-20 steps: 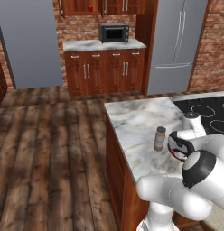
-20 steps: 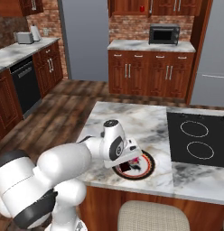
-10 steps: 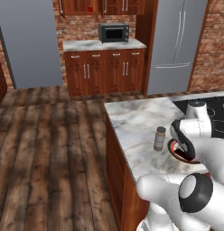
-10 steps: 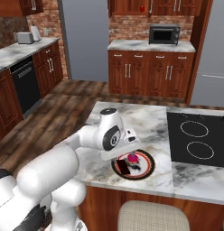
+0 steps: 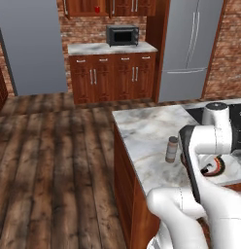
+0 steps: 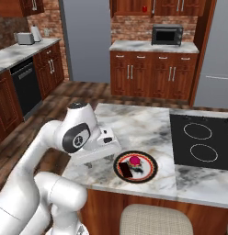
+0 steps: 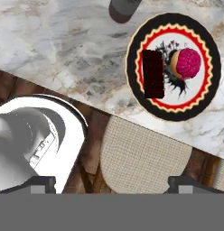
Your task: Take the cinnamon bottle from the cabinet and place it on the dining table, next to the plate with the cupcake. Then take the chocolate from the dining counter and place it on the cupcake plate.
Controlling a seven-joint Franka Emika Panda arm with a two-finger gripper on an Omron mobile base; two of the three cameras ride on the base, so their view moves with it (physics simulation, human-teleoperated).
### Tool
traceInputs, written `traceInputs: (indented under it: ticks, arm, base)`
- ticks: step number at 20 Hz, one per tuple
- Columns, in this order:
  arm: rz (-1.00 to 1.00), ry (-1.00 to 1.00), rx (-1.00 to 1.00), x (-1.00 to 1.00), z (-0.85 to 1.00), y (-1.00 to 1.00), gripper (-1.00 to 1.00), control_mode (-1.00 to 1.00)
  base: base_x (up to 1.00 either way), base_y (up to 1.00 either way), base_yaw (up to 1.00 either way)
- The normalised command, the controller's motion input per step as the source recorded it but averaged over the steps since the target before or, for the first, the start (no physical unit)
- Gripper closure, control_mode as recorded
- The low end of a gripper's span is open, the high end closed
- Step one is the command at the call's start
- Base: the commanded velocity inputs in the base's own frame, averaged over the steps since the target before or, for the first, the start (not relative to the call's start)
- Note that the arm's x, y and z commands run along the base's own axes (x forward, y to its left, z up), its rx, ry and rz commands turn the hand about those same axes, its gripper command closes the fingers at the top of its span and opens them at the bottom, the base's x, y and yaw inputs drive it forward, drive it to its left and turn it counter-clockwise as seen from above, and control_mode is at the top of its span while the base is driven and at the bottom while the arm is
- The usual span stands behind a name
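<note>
Hand view shows the fingers (image 7: 111,180) spread wide apart, holding nothing, raised above the marble surface (image 7: 59,49) and touching nothing. The chocolate (image 7: 153,74) lies on the plate (image 7: 208,90) just beside the pink cupcake (image 7: 186,63), near the surface's front edge. The cinnamon bottle (image 5: 171,149) stands upright beside the plate. A woven stool (image 7: 141,158) sits below that edge.

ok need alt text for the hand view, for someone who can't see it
Looking down on a round plate with a black and red rim on a marble counter, holding a pink-topped cupcake and a dark chocolate bar lying beside it. The cinnamon bottle stands just off the plate; a woven stool seat sits below the counter edge.
</note>
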Motion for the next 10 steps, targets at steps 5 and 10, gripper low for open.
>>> traceInputs:
  ticks: [5,10]
  arm:
    - [-0.07,0.0,0.0,-0.92,0.47,1.0,-1.0,-1.0]
    - [-0.12,-0.04,0.04,-0.78,0.32,1.0,-1.0,-1.0]
  base:
    - [0.0,0.0,0.0]
    - [0.0,0.0,0.0]
